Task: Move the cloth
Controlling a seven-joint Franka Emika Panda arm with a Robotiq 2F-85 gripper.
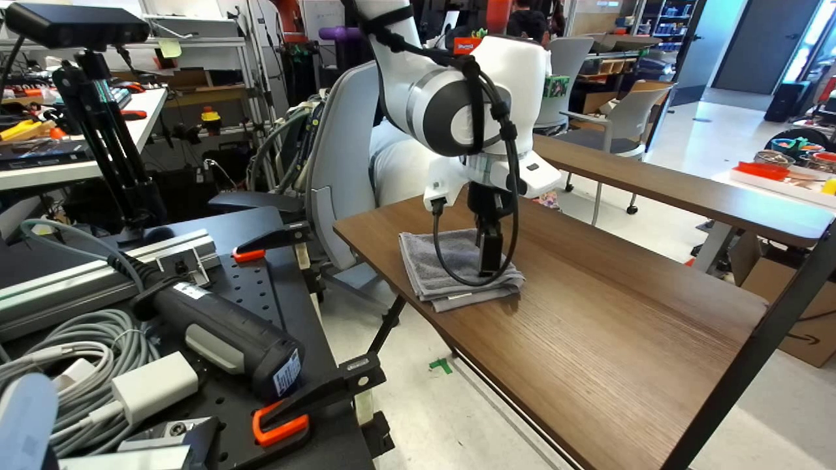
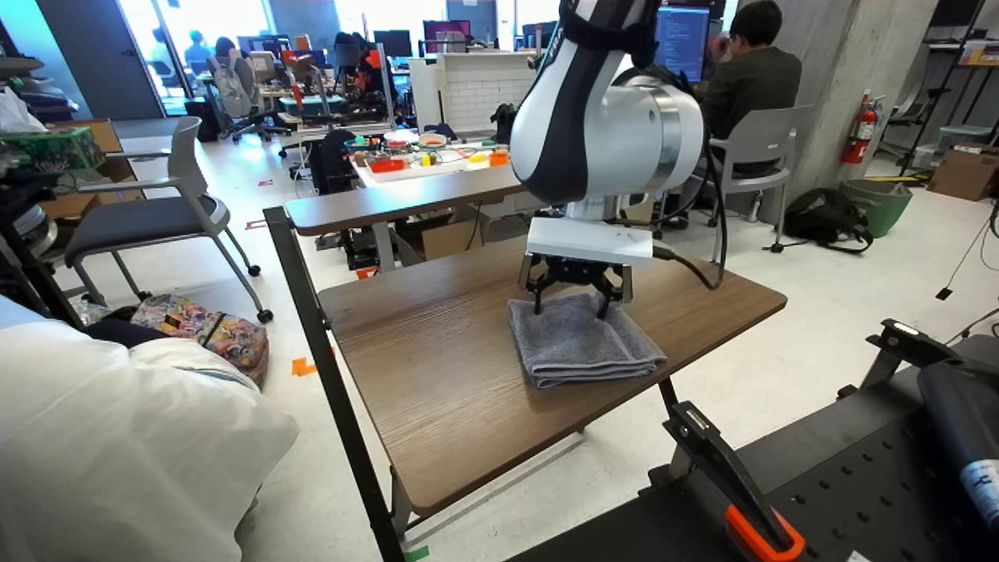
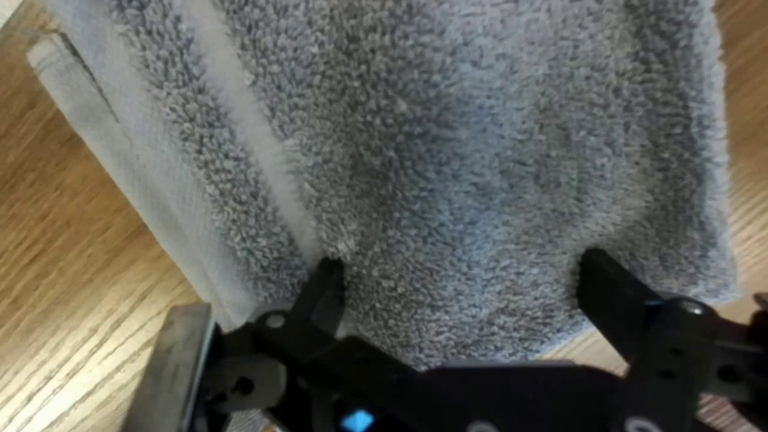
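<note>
Gripper [image 3: 462, 261], black, two-fingered: nearest the lens in the wrist view, along its lower edge. Fingers [image 3: 609, 285] set wide apart, grey pile between them; tips point down onto the upper face of the cloth [image 3: 480, 150]. How far they sink into it cannot be told.

Cloth, grey, one: folded in layers to a rough rectangle, slightly rumpled, a lighter stripe toward one side. Lies on the brown table [image 2: 437, 367], close to the long edge facing the black bench [image 1: 261, 287], directly under the gripper; visible in both exterior views.

Robot arm [image 2: 609, 148], white and black: reaches down from above the table, black cable [image 1: 514, 209] strapped along it and looping beside the gripper.

Black bench, perforated top, apart from the table. Bears a coil of grey cable [image 1: 124, 326], a white adapter [image 1: 155, 388], a black handheld tool [image 1: 225, 323] with a grey panel, a length of aluminium profile [image 1: 65, 287] and clamps [image 1: 339, 385] with orange parts.

Office chair [image 1: 343, 163], grey: just beside the table's end.

White fabric [image 2: 117, 437], rumpled, large: at the left edge of an exterior view. Patterned bag [image 2: 207, 336]: on the pale floor [image 2: 874, 281] near it.

Side chair [image 2: 152, 222], grey, metal-legged: apart from the table.

Seated person [image 2: 753, 82], back turned: before a lit monitor [image 2: 683, 39]. Fire extinguisher [image 2: 862, 129], red: at a concrete pillar [image 2: 851, 55]. Green bin [image 2: 882, 207]: a black backpack [image 2: 827, 222] beside it.
</note>
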